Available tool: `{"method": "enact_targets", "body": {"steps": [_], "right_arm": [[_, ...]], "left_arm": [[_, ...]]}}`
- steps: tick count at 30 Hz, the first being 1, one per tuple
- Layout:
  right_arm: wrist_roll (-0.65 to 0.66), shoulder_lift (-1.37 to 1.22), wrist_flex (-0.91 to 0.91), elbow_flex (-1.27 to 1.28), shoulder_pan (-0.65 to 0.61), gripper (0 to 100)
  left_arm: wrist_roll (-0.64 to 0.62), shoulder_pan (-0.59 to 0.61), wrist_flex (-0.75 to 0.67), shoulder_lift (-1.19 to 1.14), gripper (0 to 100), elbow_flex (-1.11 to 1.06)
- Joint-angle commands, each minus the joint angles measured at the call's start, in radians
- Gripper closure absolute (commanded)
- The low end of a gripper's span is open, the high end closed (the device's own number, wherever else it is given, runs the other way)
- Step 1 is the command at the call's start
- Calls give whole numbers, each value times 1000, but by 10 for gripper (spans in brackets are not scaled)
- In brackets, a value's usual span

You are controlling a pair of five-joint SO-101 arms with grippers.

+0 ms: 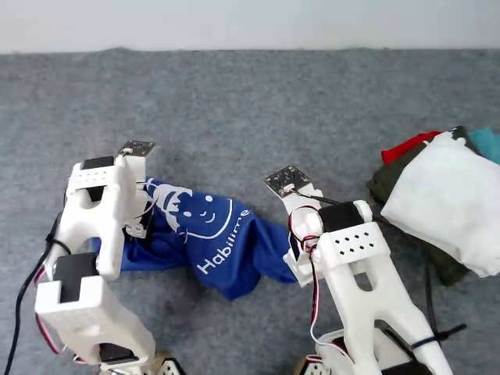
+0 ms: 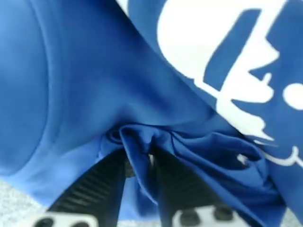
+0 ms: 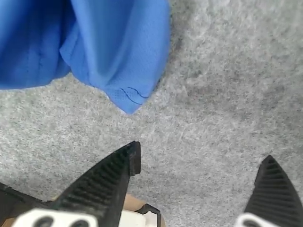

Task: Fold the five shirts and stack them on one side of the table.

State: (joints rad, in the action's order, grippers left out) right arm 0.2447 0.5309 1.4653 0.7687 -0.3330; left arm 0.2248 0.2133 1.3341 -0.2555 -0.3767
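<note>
1. Fabric is bunched between the ribbed black fingers of the left gripper point(image 2: 139, 161). It is a fold of the blue jersey shirt with white print point(image 2: 71, 94), clamped close to one edge.
2. Just above the grey carpet-like table cover point(image 3: 227, 71) hangs the right gripper point(image 3: 201, 158), fingers spread wide and holding nothing. A hemmed corner of the blue jersey shirt lies just ahead of it, clear of both fingertips.
3. Between the two arms, in the high view, the shirt point(image 1: 211, 234) lies crumpled on the cover, print upward, not spread flat.
4. As I judge it, the cloth is light, limp and a little slick, so it will sag and slide rather than keep a crease. The best hold is a hem or corner, pinched through a doubled layer. The loose corner by the right gripper looks the natural spot — with it, both arms could draw the shirt taut.
5. Farther off to the right sits a pile: a white folded shirt point(image 1: 449, 203) over a dark green garment point(image 1: 387, 187), with red cloth point(image 1: 406, 147) and teal cloth point(image 1: 486, 141) showing at its far side.
</note>
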Motion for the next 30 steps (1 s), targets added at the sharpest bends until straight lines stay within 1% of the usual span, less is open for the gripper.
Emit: {"method": "enact_targets", "body": {"steps": [1,6,13,18,21,24,26,30], "right_arm": [[-11,-2,-15,-3,-7,623],[-11,-2,-16,-3,-7,623],[-11,-2,-16,-3,-7,623],[-11,-2,-16,-3,-7,623],[-11,-2,-16,-3,-7,623],[-12,-2,-16,-3,-7,623],[-14,1,-16,-3,-7,623],[-14,4,-16,-3,-7,623]], "left_arm": [[14,-6,17,14,986,25],[12,-5,44,149,987,28],[9,-8,285,548,987,173],[9,-8,399,887,987,294],[9,-6,410,1071,987,326],[5,-2,410,1203,987,323],[5,0,414,1243,987,323],[3,0,417,1250,987,298]]}}
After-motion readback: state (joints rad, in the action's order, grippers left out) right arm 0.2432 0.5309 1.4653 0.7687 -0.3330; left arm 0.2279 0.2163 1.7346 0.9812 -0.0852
